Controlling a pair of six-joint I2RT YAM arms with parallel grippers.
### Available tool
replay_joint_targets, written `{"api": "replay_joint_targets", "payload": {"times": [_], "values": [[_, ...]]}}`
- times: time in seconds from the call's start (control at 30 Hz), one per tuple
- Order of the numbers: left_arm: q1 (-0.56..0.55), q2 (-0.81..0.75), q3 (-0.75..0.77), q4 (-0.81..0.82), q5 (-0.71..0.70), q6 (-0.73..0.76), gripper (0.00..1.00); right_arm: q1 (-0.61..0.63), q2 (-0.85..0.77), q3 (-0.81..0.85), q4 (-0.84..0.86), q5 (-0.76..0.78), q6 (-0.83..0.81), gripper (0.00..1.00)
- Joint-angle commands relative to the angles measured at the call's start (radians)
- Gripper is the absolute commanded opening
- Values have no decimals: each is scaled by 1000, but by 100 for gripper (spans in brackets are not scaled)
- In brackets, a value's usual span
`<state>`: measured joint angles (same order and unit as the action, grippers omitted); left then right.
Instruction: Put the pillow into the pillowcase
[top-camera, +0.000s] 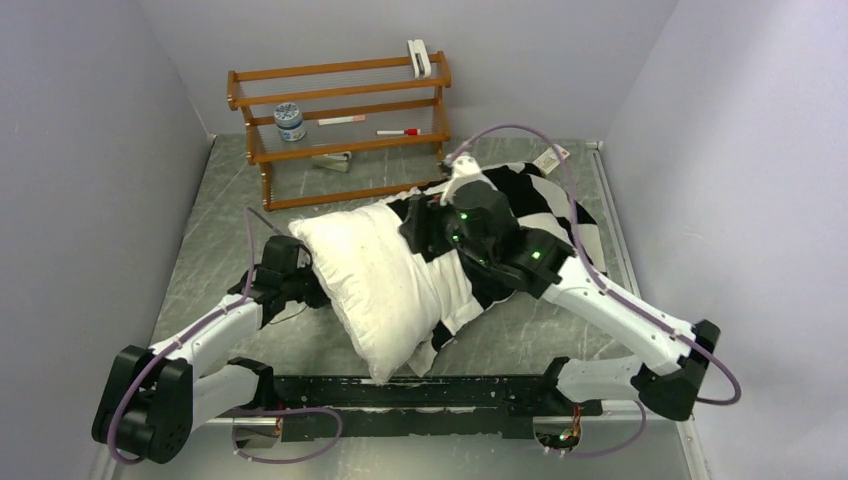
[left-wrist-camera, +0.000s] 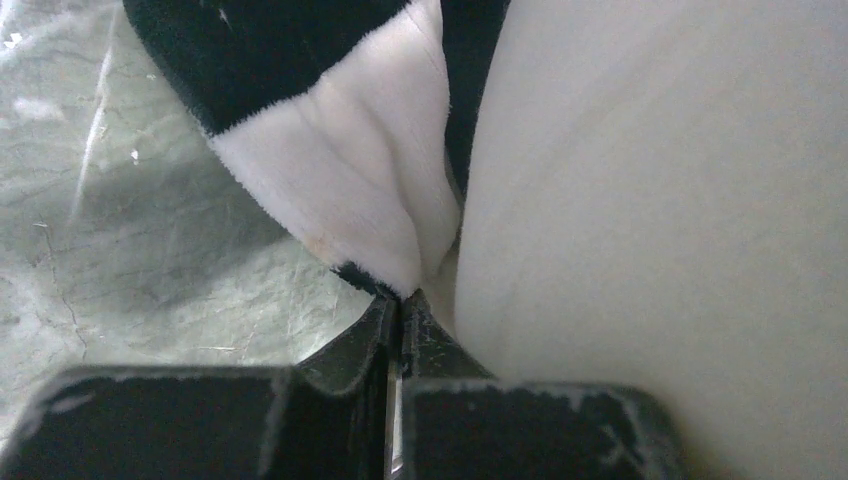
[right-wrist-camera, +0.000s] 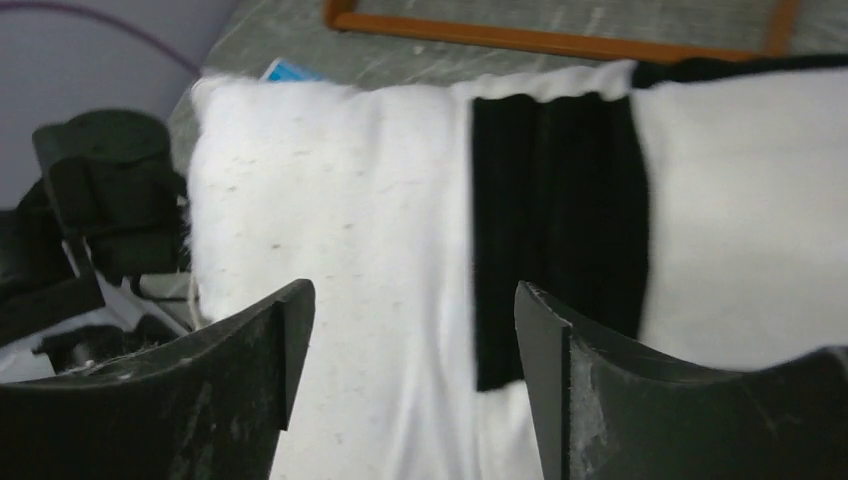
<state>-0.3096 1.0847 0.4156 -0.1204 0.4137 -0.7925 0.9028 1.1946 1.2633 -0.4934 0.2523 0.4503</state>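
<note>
- The pillow (top-camera: 375, 285) lay slantwise in the middle of the table (top-camera: 215, 205). Its near corner pointed toward the arm bases, and its far right end was tucked into the pillowcase (top-camera: 560, 215).
- The pillowcase spread to the far right of the pillow. Its checkered mouth wrapped the pillow's right part, while most of the white cushion lay bare.
- The left gripper (left-wrist-camera: 400, 305) sat at the pillow's left edge, low over the table. Its fingers were pressed together on a tapering fold of the checkered plush, which ran right down to the tips.
- In the left wrist view, the pillow's white side (left-wrist-camera: 650, 250) rose just right of that pinched fold, touching it.
- The right gripper (right-wrist-camera: 412, 295) hovered over the line where the pillowcase edge met the pillow. Its fingers were spread apart with nothing between them.
- Below those parted fingers, a black square of the pillowcase (right-wrist-camera: 560, 220) lay against the bare pillow cover (right-wrist-camera: 330, 200).
- A small blue tag (right-wrist-camera: 290, 72) showed at the pillow's far corner.
- A wooden shelf (top-camera: 340, 120) stood at the far left of the table, close behind the pillow. It held a small jar (top-camera: 290, 121) and a red marker (top-camera: 400, 131).
</note>
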Motion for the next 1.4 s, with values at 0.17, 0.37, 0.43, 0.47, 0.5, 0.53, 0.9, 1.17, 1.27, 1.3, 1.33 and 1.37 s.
{"api": "replay_joint_targets", "payload": {"times": [0.17,0.37,0.43,0.47,0.5,0.53,0.9,1.17,1.27,1.3,1.33,1.37], "values": [[-20,-45,38,11,-12,2,5,233,254,98,191,56,-276,99],[-20,-71,67,-33,-40,-1,5,281,444,109,199,216,-374,99],[-22,-78,54,-23,-44,-15,5,265,479,100,187,296,-381,93],[-21,-75,43,-15,-42,-22,5,253,477,81,202,306,-382,86],[-22,-71,34,-5,-38,-25,5,237,459,56,226,295,-379,65],[-22,-64,23,3,-33,-29,5,220,429,23,255,285,-369,34],[-19,-103,127,-184,-191,35,51,-96,-9,-344,550,-241,-167,0],[-2,-115,33,4,-247,5,75,-205,-55,-387,606,-365,-71,0],[-2,-18,41,96,-275,51,77,-226,-64,-398,612,-394,-59,0],[-2,29,60,101,-277,70,77,-231,-69,-408,617,-401,-50,0],[-2,72,82,102,-283,78,77,-239,-80,-419,625,-409,-43,0],[-3,114,101,105,-282,78,77,-245,-88,-430,631,-416,-36,0]]}}
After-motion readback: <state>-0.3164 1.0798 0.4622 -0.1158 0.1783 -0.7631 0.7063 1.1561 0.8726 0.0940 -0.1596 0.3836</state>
